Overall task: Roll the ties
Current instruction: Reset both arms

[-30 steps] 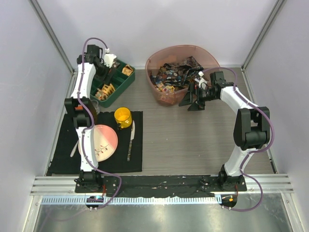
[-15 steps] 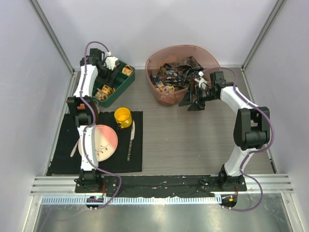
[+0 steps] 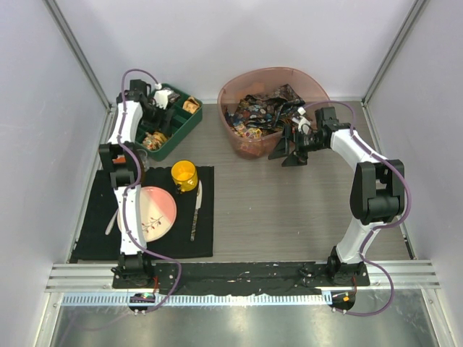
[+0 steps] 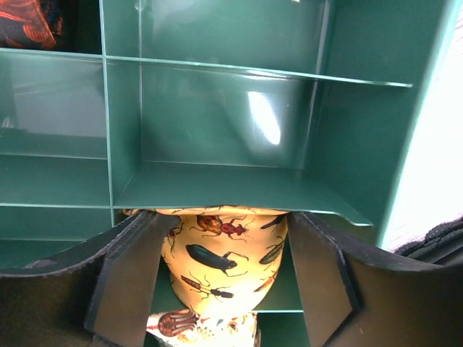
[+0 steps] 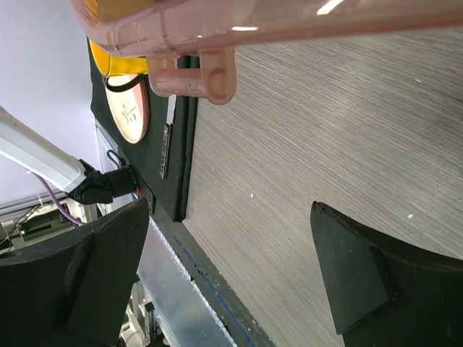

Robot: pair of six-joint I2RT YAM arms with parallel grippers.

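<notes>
1. Left gripper is hanging over the green tray at upper left of the top view. Its jaws are standing partly open, with the black fingers flanking a rolled yellow tie.
2. The roll is sitting in a tray cell at bottom centre of the left wrist view: a rounded fabric bundle with a beetle print. The fingers are lying right against its sides; can't tell if they're clamping it.
3. Tray is reading as glossy moulded plastic with thin dividers and rectangular cells. A dark tie with red pattern is showing in the upper-left cell.
4. Other ties, dark and multicoloured, are lying heaped in the translucent pink basin at top centre.
5. Right gripper is hovering well above the grey wood-grain table at the basin's lower-right edge, jaws spread wide, holding nothing.
6. Lower left: a black mat is carrying a round pink plate, a yellow cup and a knife.
</notes>
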